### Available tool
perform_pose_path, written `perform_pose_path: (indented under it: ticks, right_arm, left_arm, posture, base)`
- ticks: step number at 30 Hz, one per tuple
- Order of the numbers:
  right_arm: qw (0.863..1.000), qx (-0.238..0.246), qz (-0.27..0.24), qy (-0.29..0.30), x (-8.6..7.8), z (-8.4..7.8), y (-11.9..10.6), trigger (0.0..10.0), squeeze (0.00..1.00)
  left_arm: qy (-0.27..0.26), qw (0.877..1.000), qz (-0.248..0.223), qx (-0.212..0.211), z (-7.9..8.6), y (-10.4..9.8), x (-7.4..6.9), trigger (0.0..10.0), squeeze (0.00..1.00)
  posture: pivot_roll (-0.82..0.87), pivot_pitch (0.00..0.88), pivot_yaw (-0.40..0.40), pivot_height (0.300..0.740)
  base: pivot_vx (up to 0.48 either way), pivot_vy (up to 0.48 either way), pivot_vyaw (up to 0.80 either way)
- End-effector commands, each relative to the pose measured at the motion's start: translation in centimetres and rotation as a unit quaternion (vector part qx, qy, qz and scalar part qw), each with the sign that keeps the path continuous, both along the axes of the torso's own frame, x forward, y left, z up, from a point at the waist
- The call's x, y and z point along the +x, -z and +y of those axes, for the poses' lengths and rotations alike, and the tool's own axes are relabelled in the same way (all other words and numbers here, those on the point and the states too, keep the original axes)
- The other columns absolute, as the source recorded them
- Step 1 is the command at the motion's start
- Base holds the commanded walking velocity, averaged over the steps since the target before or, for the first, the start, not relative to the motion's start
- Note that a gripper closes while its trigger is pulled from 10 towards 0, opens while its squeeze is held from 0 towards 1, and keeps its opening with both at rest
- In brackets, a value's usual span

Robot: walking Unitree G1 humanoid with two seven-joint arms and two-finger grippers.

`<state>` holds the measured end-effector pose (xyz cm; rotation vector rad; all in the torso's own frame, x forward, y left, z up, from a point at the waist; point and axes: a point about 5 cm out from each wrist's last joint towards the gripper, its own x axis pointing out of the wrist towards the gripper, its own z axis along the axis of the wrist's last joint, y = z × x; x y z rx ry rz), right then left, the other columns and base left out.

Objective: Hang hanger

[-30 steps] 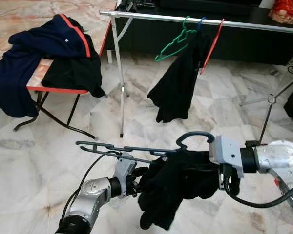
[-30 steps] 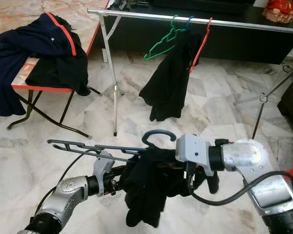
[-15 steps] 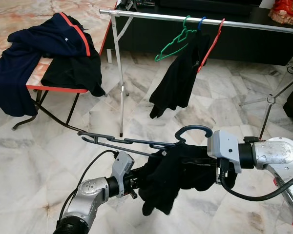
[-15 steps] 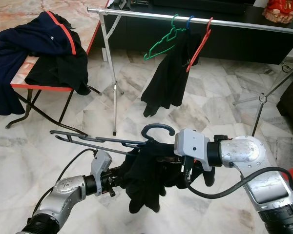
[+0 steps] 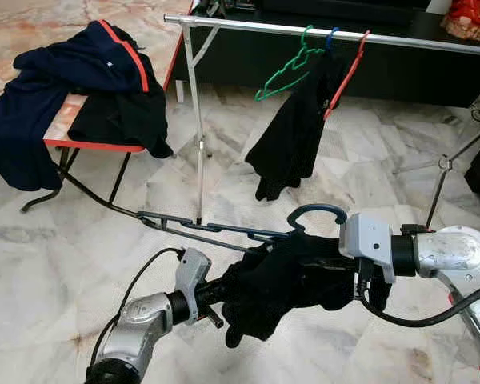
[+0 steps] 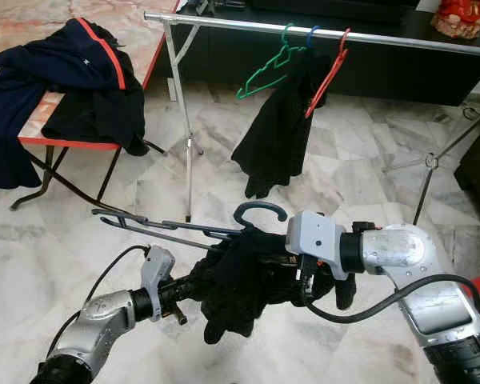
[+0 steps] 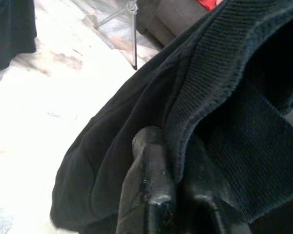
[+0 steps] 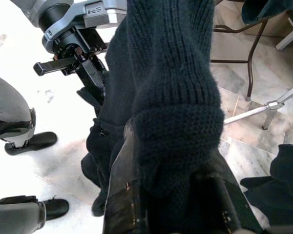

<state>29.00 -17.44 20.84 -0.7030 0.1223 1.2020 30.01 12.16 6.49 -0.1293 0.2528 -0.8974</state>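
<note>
A dark slate-blue plastic hanger (image 5: 216, 230) with a rounded hook sits low in front of the robot, tilted, its long bar reaching away past the left end effector (image 5: 216, 294) and its hook curling up just beside the right end effector (image 5: 348, 272). Draped over it is a black knitted garment (image 5: 284, 280), ribbed at the cuff, thick and bunched, sagging in a lump between the two. The left end effector's black fingers (image 7: 149, 195) are closed narrowly on a fold of that knit, cloth pressed between them. The right end effector is buried in the knit at the hook end of the hanger; its fingers (image 8: 124, 204) stand either side of a ribbed sleeve and look clamped on it. Beyond both, further from the robot, a silver metal rail (image 5: 320, 32) on thin legs carries a green wire-thin hanger (image 5: 284, 72), a blue one, a red hanger (image 5: 346, 72) and a limp black garment (image 5: 292, 140). Off past the left end effector stands a folding bench (image 5: 88, 146) with a red edge, heaped with soft navy and black clothes (image 5: 72, 88). The floor (image 5: 64, 256) is glossy veined marble tile.
</note>
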Motion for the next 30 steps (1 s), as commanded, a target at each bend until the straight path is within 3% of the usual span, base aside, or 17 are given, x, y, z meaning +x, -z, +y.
perform_pose_path:
  ticks: [1, 14, 16, 21, 25, 30]
  right_arm:
    - [1.000, -0.003, -0.007, 0.018, 0.0, -0.9, -0.1, 0.0, 0.00]
    - [0.999, -0.020, 0.039, 0.010, -1.6, -2.8, 1.0, 0.0, 0.00]
    - [0.994, -0.079, 0.075, 0.005, -2.5, -4.5, 2.2, 0.0, 0.00]
    - [0.983, -0.150, 0.104, 0.028, -3.3, -6.9, 3.7, 0.0, 0.00]
    - [0.979, -0.165, 0.099, 0.064, -3.0, -7.9, 4.0, 0.0, 0.00]
    - [0.980, -0.159, 0.104, 0.063, -3.5, -8.2, 3.9, 0.0, 0.00]
  left_arm:
    - [-0.006, 1.000, 0.009, 0.002, 0.2, 0.5, -0.5, 0.0, 0.00]
    - [-0.022, 1.000, 0.013, 0.013, 0.6, 0.8, -0.5, 0.0, 0.00]
    - [-0.020, 0.999, 0.019, 0.020, 0.5, 1.2, -0.8, 0.0, 0.00]
    - [-0.023, 0.999, 0.022, 0.025, 0.6, 1.4, -0.9, 0.0, 0.00]
    - [-0.025, 0.999, 0.026, 0.029, 0.7, 1.6, -1.1, 0.0, 0.00]
    - [-0.026, 0.999, 0.028, 0.034, 0.8, 1.7, -1.1, 0.0, 0.00]
  posture:
    - [-0.08, 0.241, -0.103, 0.740]
    - [-0.08, 0.245, -0.100, 0.740]
    - [-0.08, 0.244, -0.100, 0.740]
    - [-0.08, 0.247, -0.100, 0.740]
    - [-0.09, 0.246, -0.096, 0.740]
    - [-0.09, 0.248, -0.093, 0.740]
  base:
    - [0.000, 0.000, 0.00]
    - [0.000, 0.000, 0.00]
    - [0.000, 0.000, 0.00]
    - [0.000, 0.000, 0.00]
    - [0.000, 0.000, 0.00]
    - [0.000, 0.000, 0.00]
